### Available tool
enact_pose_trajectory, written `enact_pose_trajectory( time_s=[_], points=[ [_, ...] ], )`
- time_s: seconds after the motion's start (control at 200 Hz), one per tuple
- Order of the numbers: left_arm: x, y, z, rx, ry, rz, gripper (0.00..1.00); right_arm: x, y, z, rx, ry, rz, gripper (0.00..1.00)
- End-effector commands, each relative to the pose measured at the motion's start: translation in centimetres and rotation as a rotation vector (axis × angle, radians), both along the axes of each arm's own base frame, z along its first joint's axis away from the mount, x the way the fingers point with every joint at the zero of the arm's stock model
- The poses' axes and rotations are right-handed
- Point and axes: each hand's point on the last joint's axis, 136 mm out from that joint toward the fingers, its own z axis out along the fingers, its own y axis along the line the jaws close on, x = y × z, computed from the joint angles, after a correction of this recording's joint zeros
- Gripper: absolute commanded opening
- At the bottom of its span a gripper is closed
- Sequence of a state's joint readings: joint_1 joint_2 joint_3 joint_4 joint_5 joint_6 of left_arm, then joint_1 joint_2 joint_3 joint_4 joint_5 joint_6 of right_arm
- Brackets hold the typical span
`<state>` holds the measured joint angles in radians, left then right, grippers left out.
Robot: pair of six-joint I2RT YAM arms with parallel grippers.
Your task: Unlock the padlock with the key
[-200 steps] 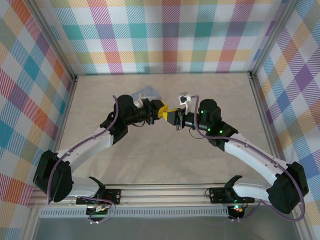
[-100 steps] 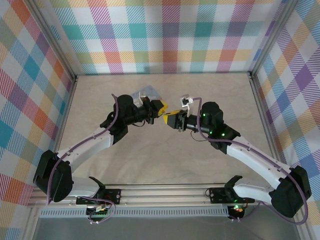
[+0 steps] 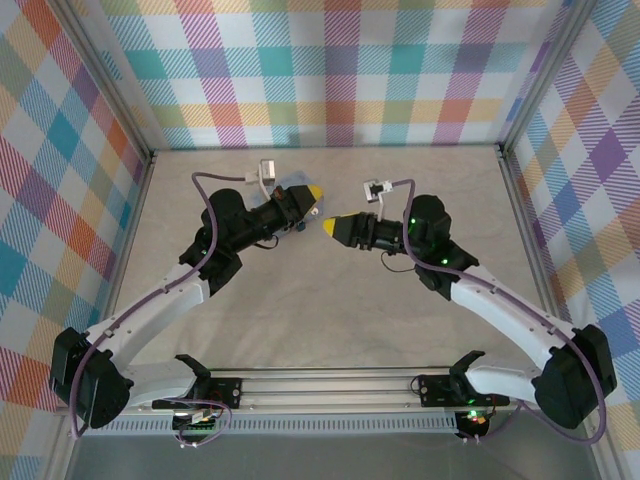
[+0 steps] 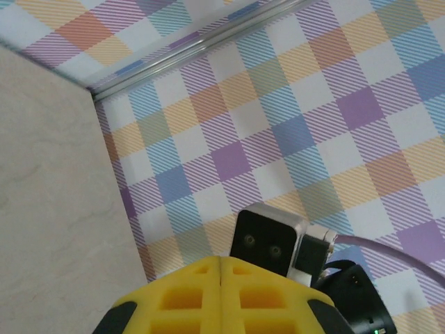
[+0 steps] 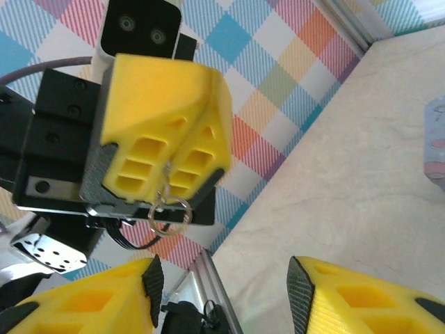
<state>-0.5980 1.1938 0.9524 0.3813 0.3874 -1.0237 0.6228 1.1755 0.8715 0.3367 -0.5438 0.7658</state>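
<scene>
Above the far middle of the beige tabletop (image 3: 330,310), the left gripper (image 5: 167,177) had its yellow jaws clenched on what looked like a tiny thin metal key (image 5: 166,182) with a silvery wire ring (image 5: 186,209) dangling from it, light, slippery and best pinched by its head, while the right gripper (image 5: 221,296) had its jaws parted and held nothing.

key (image 5: 169,209) mostly hidden inside closed left gripper (image 5: 184,149), too small to make out, tin (image 5: 434,142) cut off at edge

yellow left pincer (image 4: 220,270) at bottom centre, its two fingers pressed flat together. just behind it a grey camera box (image 4: 270,241) with two lenses. plaid wall (image 4: 292,118) beyond; pale desk (image 4: 49,181) at left.
</scene>
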Motion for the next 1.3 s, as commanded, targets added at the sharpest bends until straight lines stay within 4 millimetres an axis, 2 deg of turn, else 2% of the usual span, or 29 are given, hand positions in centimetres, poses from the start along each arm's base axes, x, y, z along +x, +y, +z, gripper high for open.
enact_pose_trajectory(
  time_s=[0.0, 0.295, 0.47, 0.805, 1.005, 1.09, 1.175, 1.295],
  points=[
    [-0.3, 0.0, 2.2, -0.014, -0.111, -0.002, 0.0, -0.4, 0.6, 3.4, 0.087, -0.059, 0.053, 0.54],
    [-0.3, -0.3, 2.0, -0.011, -0.111, -0.011, 0.0, 0.3, 1.6, 4.5, 0.118, -0.072, 0.07, 0.54],
    [-0.4, -0.4, 1.9, -0.011, -0.107, -0.019, 0.0, 0.4, 2.2, 4.5, 0.121, -0.069, 0.086, 0.49],
    [-0.3, -0.5, 1.6, -0.018, -0.094, -0.016, 0.0, 0.5, 2.5, 3.9, 0.111, -0.049, 0.093, 0.31],
    [-0.3, -0.4, 1.7, -0.02, -0.095, -0.013, 0.0, 0.6, 2.2, 3.7, 0.096, -0.044, 0.067, 0.16],
    [-0.3, -0.4, 1.7, -0.02, -0.095, -0.013, 0.0, 0.5, 1.9, 3.5, 0.087, -0.047, 0.054, 0.04],
    [-0.2, -0.3, 1.6, -0.015, -0.089, -0.007, 0.0, 0.6, 1.7, 3.3, 0.067, -0.046, 0.036, 0.0],
    [-0.2, -0.1, 1.6, 0.017, -0.097, 0.004, 0.23, 0.4, 1.2, 2.5, 0.018, -0.05, 0.016, 0.0]
  ],
)
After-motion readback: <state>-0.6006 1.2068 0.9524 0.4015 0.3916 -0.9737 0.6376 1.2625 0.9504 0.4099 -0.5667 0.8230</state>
